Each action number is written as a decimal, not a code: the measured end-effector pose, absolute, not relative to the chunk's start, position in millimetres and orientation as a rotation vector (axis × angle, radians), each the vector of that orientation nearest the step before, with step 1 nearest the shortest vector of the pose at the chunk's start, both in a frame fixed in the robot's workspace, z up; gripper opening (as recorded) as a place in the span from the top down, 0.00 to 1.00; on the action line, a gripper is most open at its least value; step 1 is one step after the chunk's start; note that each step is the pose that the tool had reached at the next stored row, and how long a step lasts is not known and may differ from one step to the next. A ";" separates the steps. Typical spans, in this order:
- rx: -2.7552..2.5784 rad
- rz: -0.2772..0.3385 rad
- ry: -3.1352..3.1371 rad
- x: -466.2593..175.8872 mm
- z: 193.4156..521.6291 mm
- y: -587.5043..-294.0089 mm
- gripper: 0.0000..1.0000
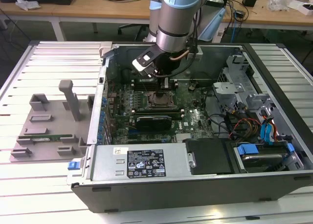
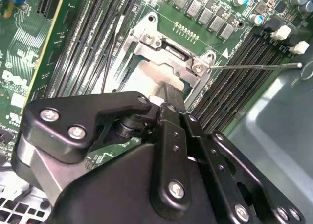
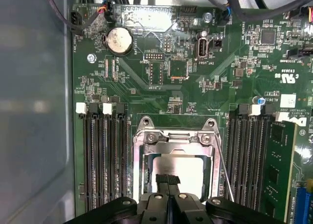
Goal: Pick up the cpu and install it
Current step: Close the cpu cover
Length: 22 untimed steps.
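First wrist view | cpu silvery-grey flat square | inside socket frame

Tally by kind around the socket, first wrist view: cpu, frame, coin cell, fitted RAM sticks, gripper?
cpu: 1
socket frame: 1
coin cell: 1
RAM stick: 1
gripper: 1
Total: 5

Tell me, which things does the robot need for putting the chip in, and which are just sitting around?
For the job: the chip, inside its metal frame; the tool, shut, over the chip.
Just lying about: round battery; green memory stick; grey tray.
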State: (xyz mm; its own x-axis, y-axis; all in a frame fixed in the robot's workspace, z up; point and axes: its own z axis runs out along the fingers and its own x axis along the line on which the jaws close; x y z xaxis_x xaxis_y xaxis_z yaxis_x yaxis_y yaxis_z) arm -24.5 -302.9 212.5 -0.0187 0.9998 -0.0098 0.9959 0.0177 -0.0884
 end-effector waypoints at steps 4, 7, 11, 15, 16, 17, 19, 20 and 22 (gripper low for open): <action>-2.161 0.108 -2.201 -21.2 217.4 -303.0 0.89; -2.161 0.108 -2.201 -20.7 219.7 -302.9 0.89; -2.161 0.108 -2.201 -20.6 227.3 -302.9 0.89; -2.161 0.108 -2.201 -20.6 236.3 -302.9 0.89; -2.161 0.108 -2.201 -20.6 238.5 -302.9 0.89; -2.161 0.108 -2.201 -20.6 241.2 -302.9 0.89; -2.161 0.108 -2.201 -20.6 245.5 -302.9 0.89; -2.161 0.108 -2.201 -20.6 247.3 -302.9 0.89; -2.161 0.108 -2.201 -20.6 247.7 -302.9 0.89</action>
